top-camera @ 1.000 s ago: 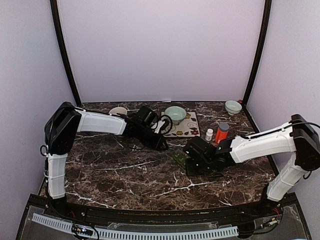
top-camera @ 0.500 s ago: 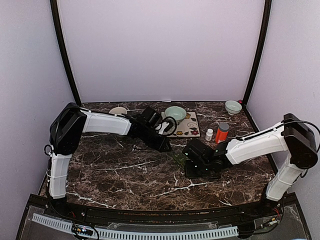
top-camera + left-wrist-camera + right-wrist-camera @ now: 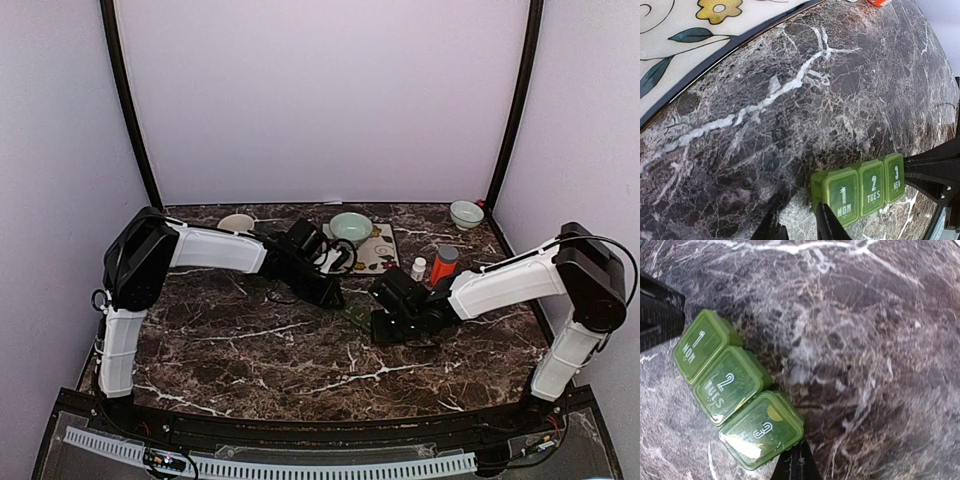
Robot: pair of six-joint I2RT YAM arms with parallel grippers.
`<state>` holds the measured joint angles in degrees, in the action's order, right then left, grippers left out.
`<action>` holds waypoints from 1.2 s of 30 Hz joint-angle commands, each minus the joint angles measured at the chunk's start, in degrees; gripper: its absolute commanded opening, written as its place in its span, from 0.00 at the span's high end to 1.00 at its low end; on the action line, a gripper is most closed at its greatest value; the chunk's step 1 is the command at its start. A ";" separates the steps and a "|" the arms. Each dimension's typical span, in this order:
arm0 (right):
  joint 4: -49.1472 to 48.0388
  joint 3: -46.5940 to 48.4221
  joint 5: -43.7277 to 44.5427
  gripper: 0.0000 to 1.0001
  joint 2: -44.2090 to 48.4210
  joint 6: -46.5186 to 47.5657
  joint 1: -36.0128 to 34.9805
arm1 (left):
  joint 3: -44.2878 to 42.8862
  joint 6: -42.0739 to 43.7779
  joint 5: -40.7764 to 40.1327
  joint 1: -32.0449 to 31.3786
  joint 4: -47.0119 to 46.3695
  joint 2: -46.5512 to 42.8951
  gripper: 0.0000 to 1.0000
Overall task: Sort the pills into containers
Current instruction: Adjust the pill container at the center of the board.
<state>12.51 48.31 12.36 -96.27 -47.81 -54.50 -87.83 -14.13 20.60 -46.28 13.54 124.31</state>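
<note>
Green plastic, the pill-box strip (image 3: 735, 385) lies flat on the marble table (image 3: 250, 350) between the two arms, all three lids down. Its long axis runs from arm to arm. The MON end sits just beside the left jaws, which stand slightly parted on nothing; the WED end sits at the tip of the right jaws, clenched shut and empty. Both are about equally near. No loose pills show. Farther back, well apart, lie a flowered mat (image 3: 385, 262) bearing a pale bowl (image 3: 350, 226), and an orange bottle (image 3: 443, 265) on the marble, then lilac walls
</note>
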 commanded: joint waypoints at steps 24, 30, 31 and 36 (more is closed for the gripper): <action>-0.47 10.66 -1.69 1.00 -8.70 10.73 6.48 | 5.34 -2.45 -3.64 -0.90 0.62 -4.66 0.75; 0.14 11.87 -1.99 1.00 -9.58 11.51 6.90 | 5.74 -3.14 -4.78 -0.86 0.43 -5.39 0.74; 0.14 11.89 -1.99 1.00 -9.59 11.51 6.94 | 5.70 -3.18 -5.02 -0.83 0.43 -5.44 0.74; 1.17 11.25 -1.04 1.00 -8.89 11.11 7.01 | 5.93 -3.65 -7.33 -0.74 0.80 -6.19 0.73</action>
<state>13.78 59.02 11.60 -104.95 -36.91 -47.64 -83.09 -17.06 15.38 -46.41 13.52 121.84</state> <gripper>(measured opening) 0.007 0.263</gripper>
